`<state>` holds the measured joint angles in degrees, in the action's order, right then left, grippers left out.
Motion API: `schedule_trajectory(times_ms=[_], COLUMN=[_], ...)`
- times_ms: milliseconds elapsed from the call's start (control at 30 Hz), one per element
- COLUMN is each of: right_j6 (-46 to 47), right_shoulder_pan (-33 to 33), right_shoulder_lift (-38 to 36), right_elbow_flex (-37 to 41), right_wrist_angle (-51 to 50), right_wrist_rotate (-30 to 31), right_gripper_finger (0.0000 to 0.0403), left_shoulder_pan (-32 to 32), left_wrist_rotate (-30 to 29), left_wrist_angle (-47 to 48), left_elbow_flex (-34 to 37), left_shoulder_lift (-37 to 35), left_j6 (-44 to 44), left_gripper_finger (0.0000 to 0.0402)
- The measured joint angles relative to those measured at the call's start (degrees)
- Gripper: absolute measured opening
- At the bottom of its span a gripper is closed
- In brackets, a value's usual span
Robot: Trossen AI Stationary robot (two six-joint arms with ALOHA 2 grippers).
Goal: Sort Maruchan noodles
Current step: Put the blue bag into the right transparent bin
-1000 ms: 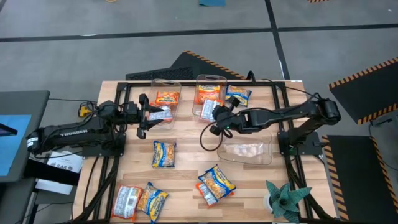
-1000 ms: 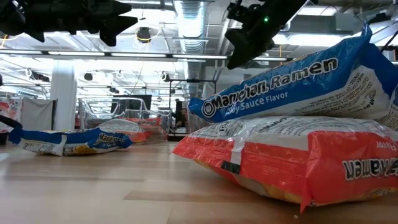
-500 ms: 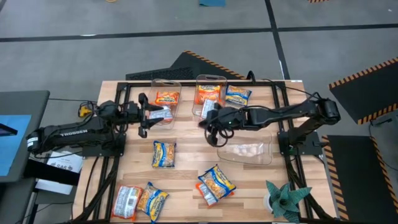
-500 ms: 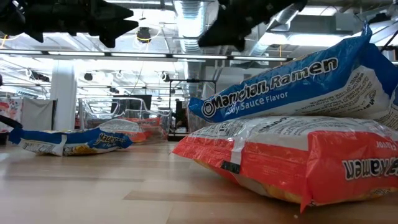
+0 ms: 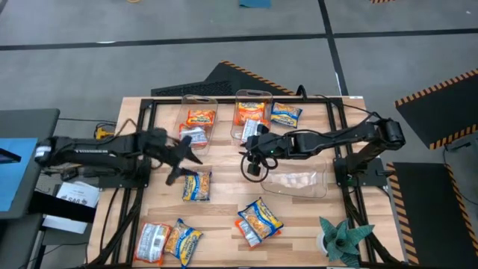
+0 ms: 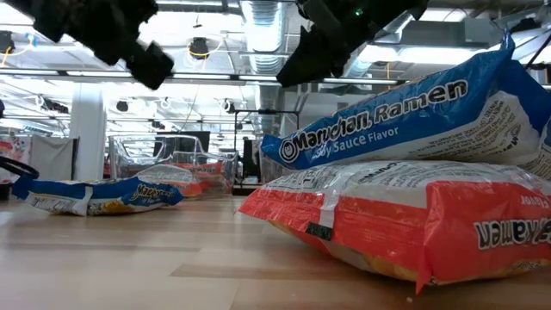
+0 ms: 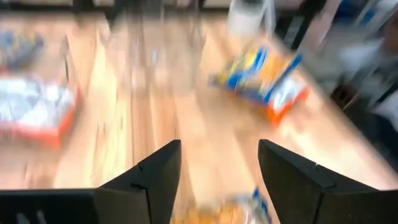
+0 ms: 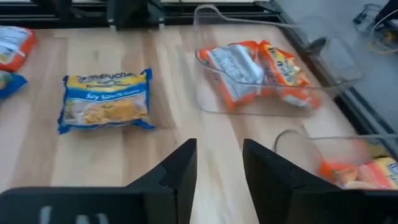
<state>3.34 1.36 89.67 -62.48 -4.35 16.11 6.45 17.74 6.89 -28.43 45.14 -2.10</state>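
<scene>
Noodle packets [image 5: 197, 184] scattered on table [image 5: 224, 194]; left gripper [image 5: 185, 158] spread, empty, above one; right gripper [image 5: 252, 149] parted, empty, beside bins [image 5: 250, 112].

This was a robotics lab or workshop set in an open industrial hall. The wooden table [image 5: 224, 202] stood inside a black metal frame [image 5: 340, 142] on a bare grey concrete floor [image 5: 224, 37], with yellow-and-black hazard-striped mats [image 5: 437, 93] beside it and taped lines crossing the floor. Seen level across the table, the room behind had an exposed ceiling with a silver duct [image 6: 263, 19], long strip lights [image 6: 198, 79], a white column [image 6: 86, 129] and more equipment farther back.
</scene>
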Motion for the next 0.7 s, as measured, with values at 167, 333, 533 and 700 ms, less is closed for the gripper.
schedule_trajectory(times_ms=[167, 333, 533, 700], right_j6=[-0.4, -0.2, 0.1, 0.1], right_shoulder_pan=[-0.7, -0.8, -0.8, -0.8], right_shoulder_lift=[-0.1, -0.1, -0.1, -0.1], right_elbow_flex=[0.0, 0.0, 0.0, 0.0], right_wrist_angle=[-3.6, -4.9, -5.0, -5.3], right_wrist_rotate=[0.7, 0.8, 0.8, 0.8], right_gripper_finger=[0.0158, 0.0154, 0.0153, 0.0152], left_shoulder_pan=[-10.2, -19.3, -27.1, -31.6], left_wrist_rotate=[-9.3, -15.9, -26.2, -28.6], left_wrist_angle=[12.0, 14.8, 16.6, 16.4], left_elbow_flex=[-3.9, -5.7, -6.7, -6.7], left_shoulder_lift=[7.9, 14.7, 20.9, 26.2], left_j6=[2.7, 2.5, 2.1, 2.9], left_gripper_finger=[0.0203, 0.0203, 0.0203, 0.0203])
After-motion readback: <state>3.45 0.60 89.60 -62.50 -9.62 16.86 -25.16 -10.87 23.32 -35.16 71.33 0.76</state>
